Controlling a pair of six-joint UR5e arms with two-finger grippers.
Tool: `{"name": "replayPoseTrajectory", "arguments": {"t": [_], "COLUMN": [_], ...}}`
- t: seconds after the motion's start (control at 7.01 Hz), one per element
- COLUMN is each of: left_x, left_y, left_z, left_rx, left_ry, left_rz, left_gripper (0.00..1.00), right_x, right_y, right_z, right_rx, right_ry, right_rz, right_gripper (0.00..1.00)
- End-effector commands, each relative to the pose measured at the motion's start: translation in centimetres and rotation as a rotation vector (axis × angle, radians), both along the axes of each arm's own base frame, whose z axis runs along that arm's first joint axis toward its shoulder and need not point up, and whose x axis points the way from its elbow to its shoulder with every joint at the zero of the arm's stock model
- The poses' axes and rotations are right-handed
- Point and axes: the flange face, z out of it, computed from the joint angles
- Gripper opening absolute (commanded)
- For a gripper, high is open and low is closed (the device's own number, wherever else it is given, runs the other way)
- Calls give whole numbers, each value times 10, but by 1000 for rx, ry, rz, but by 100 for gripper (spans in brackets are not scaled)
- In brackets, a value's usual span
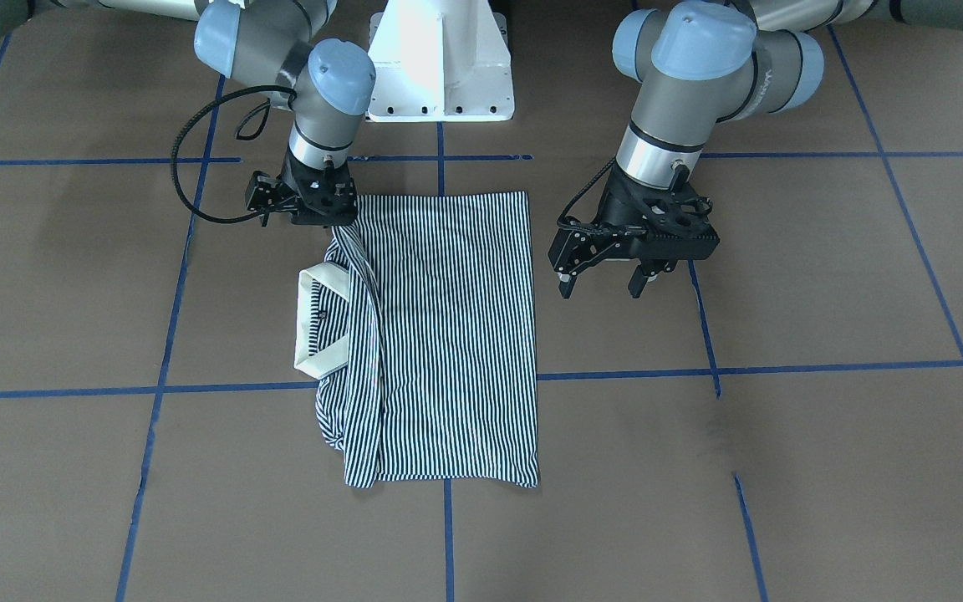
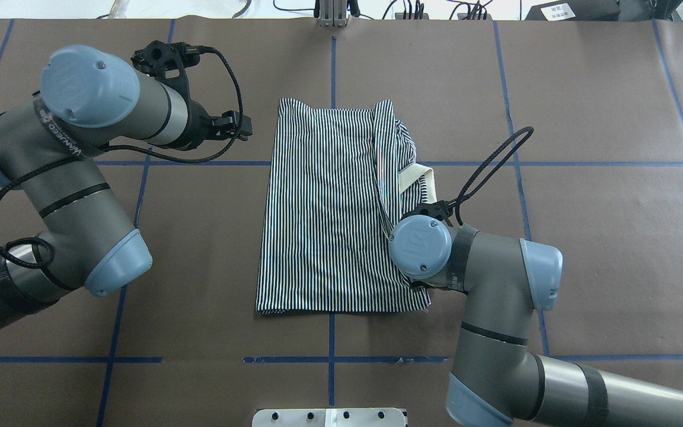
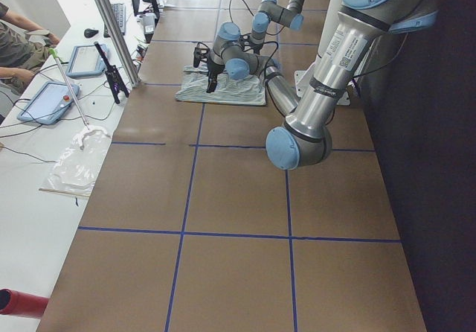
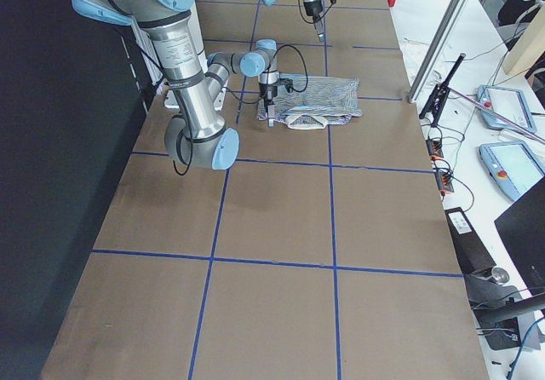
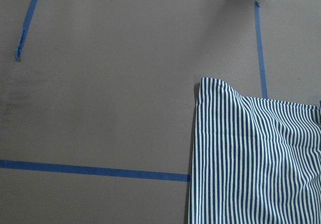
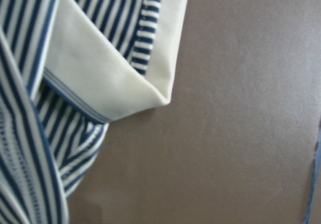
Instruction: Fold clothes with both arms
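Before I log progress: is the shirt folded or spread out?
Folded. The shirt lies as a compact rectangle, one edge doubled over beside the collar, which sticks out sideways.

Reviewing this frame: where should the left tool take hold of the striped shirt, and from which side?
Probably best to grip the striped shirt at its straight, flat long edge on the robot's left, coming in low over the table from that side. The open left tool hovers beside it; the bulky collar and right tool occupy the other side.
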Motion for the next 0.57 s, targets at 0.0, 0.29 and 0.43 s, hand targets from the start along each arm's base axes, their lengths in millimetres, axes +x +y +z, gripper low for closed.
{"name": "replayPoseTrajectory", "arguments": {"t": [0.0, 0.29, 0.43], "left_x": [0, 0, 0], "left_y": [0, 1, 0], "left_z": [-1, -1, 0], "left_rx": [0, 1, 0], "left_ry": [0, 1, 0], "left_rz": [1, 2, 1], "left_gripper": [100, 100, 100], "right_x": [29, 23, -15], "right_y": [-13, -43, -62], "right_z": [-16, -75, -88], "right_rx": [22, 69, 90], "right_ry": [-47, -143, -197], "right_rz": [-1, 3, 10], "right_gripper": [100, 100, 100]}}
